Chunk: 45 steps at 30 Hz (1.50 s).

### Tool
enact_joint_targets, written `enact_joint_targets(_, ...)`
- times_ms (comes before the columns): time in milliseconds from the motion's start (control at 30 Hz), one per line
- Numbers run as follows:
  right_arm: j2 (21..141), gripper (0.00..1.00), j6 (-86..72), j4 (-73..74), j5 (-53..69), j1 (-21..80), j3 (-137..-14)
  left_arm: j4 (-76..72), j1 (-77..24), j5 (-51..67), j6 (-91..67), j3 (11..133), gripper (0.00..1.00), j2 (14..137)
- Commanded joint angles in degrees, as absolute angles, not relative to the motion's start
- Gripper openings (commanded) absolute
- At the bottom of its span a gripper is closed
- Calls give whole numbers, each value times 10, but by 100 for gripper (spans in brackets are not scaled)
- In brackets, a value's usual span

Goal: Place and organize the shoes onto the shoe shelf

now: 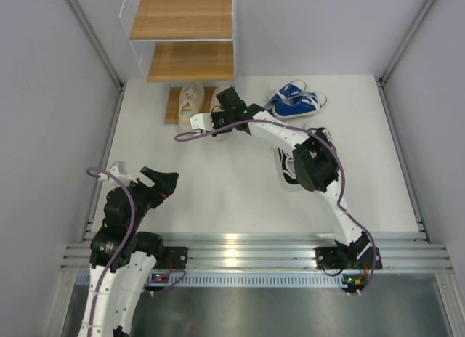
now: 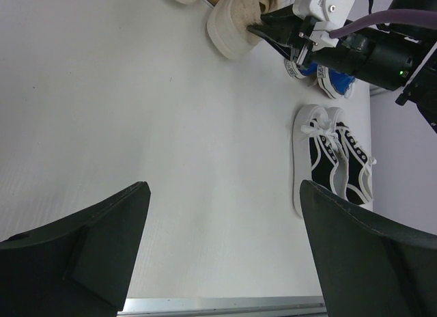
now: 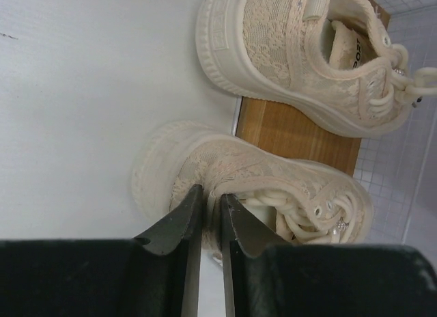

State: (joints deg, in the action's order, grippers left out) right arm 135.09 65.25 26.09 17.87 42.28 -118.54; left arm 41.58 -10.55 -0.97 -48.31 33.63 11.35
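**A:** Where is the shoe we want?

**B:** The cream shoe (image 3: 259, 184) is right at our right end effector (image 3: 210, 202). Its front part lies over the lowest board (image 3: 293, 129) of the shoe shelf (image 1: 190, 61). Its back end sticks out onto the table (image 1: 218, 195).

**A:** Which way does it lie?

**B:** Its long way runs from us toward the shelf. The other cream shoe (image 3: 293, 50) lies just beside it, the same way round.

**A:** What are our fingers doing?

**B:** They are pressed almost together. We think they pinch the soft edge by the shoe's opening.

**A:** And our other arm?

**B:** Our left end effector (image 2: 225, 187) is spread wide and holds nothing. It is well apart from the shoes, down at the near left. So the right arm is nearer. We think the shoe must go straight away from us, further onto the board.
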Motion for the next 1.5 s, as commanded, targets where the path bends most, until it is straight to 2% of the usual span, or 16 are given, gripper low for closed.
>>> enact_joint_targets(0,1357,13,701,192,173,424,-1224,405,-103,-15,-483,340,96,109)
enact_joint_targets(667,1337,10,780,157,245,423,-1182,403,-103,-18,-482,344,96,111)
enact_joint_targets(767,1347,12,769,148,227,425,-1190,403,-103,-18,-482,343,96,111)
enact_joint_targets(1300,1362,31,679,102,162,419,-1183,393,-103,-13,-485,343,96,120)
enact_joint_targets(1400,1349,42,675,92,163,421,-1155,392,-103,-11,-485,344,96,126)
enact_joint_targets(1433,1338,51,674,91,165,421,-1140,391,-103,-10,-485,344,96,126)
enact_joint_targets(1467,1332,55,673,89,167,421,-1132,389,-103,-9,-486,344,96,127)
